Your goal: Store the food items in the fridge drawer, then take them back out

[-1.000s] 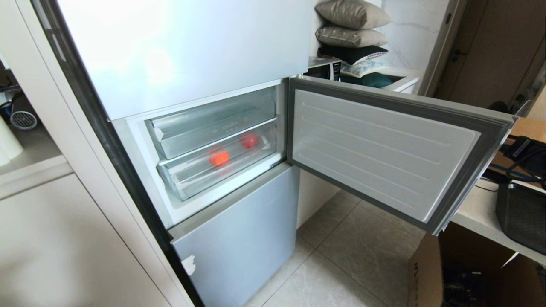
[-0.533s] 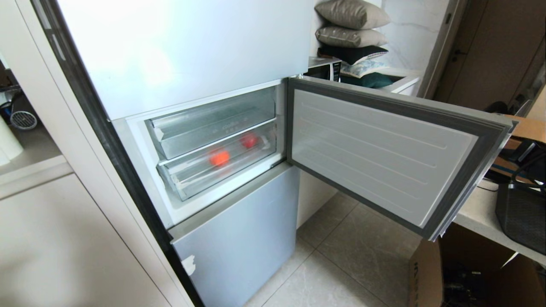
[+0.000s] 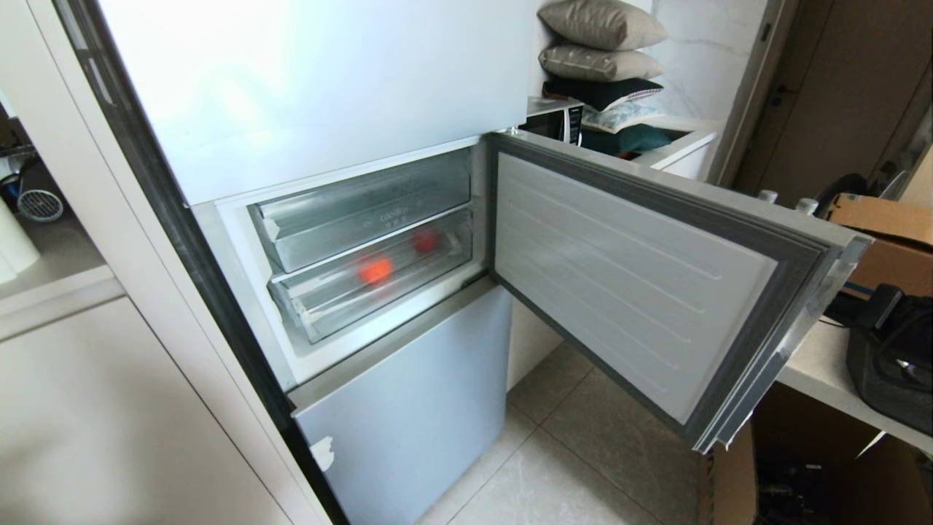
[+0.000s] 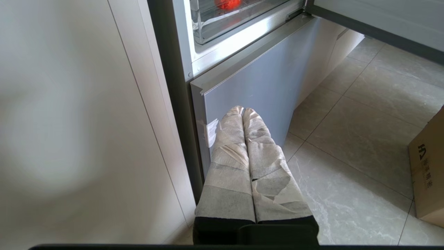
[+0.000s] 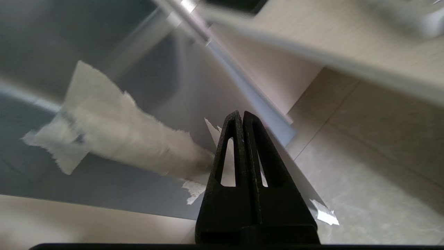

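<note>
Clear plastic fridge drawer (image 3: pixel 364 281), ribbed.

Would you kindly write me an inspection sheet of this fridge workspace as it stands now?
Surface: pale tiled floor, bare where seen.
Job's things: orange-red round fruit and glossy red round fruit lie in the lower clear plastic drawer, pushed in; middle fridge door open.
Clutter: cardboard box on floor; stacked cushions.
Grippers: left gripper shut, low before the grey bottom door; right gripper shut, close against the open door's taped outer side.
Cables: black cables on the counter at right.
Surroundings: counter, microwave.
</note>
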